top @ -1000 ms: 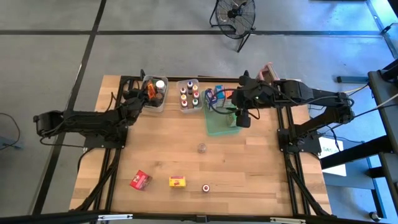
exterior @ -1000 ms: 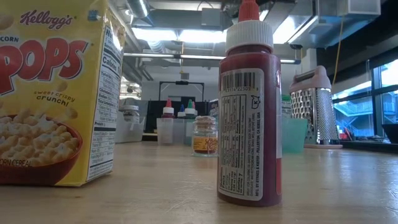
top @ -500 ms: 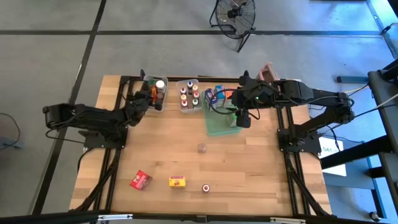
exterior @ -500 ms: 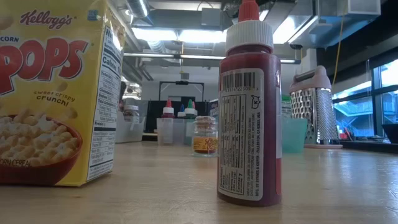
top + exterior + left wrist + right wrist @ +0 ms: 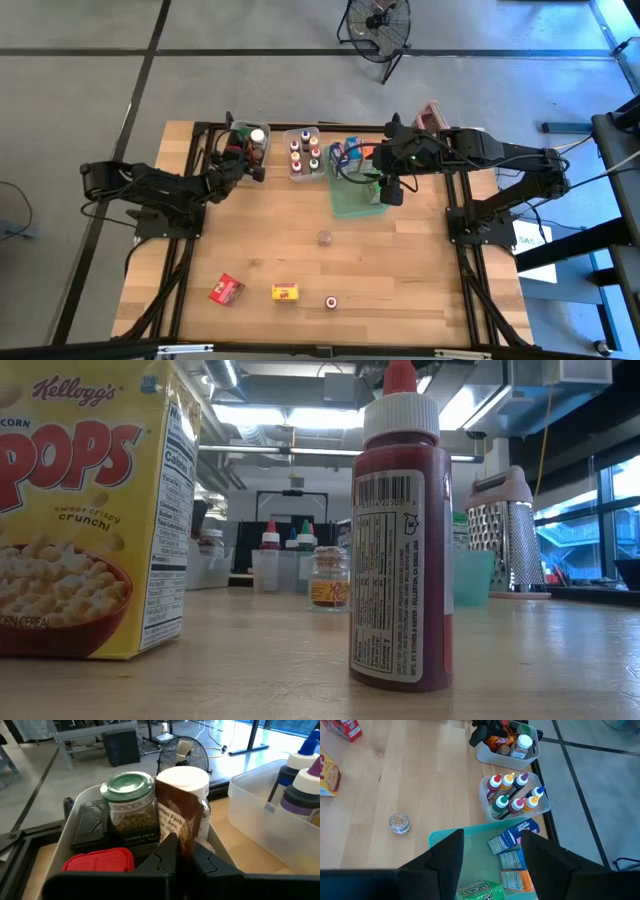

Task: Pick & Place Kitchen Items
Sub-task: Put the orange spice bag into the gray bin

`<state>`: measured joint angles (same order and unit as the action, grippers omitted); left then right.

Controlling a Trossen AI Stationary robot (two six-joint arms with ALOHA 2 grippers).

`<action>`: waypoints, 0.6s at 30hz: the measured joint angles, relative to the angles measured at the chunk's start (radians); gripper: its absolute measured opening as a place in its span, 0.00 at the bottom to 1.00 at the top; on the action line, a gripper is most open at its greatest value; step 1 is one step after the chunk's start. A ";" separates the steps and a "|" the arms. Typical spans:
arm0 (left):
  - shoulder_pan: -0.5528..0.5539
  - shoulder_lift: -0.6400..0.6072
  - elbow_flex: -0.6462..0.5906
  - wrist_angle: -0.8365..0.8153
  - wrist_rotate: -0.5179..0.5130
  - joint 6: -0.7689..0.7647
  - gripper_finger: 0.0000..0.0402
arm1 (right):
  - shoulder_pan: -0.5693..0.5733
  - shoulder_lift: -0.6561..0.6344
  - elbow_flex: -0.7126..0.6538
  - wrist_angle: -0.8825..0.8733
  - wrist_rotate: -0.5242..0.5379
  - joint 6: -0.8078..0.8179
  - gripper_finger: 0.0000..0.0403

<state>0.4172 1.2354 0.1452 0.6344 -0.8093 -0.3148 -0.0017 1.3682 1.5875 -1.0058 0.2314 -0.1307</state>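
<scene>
Hovering at the spice bin (image 5: pixel 249 150) at 11 o'clock, left gripper (image 5: pixel 240 163) pressed together, right gripper (image 5: pixel 391 192) spread over green tray (image 5: pixel 345 203) at 1 o'clock, holding nothing.

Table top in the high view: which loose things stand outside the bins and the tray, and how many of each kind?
Cartons: 2, a red carton and a yellow carton
Glass jar: 1
Red bottle: 1
Grater: 1
Total: 5
</scene>
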 joint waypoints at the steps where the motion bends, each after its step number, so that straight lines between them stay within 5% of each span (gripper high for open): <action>1: -0.002 0.000 0.000 -0.001 0.000 0.003 0.03 | 0.000 0.000 0.000 0.000 0.000 0.000 0.49; 18: -0.060 0.000 0.000 -0.017 -0.075 -0.041 0.28 | 0.000 0.000 0.000 -0.014 -0.009 -0.002 0.49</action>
<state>0.3567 1.2358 0.1448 0.6174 -0.8843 -0.3558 -0.0013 1.3682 1.5875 -1.0203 0.2226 -0.1325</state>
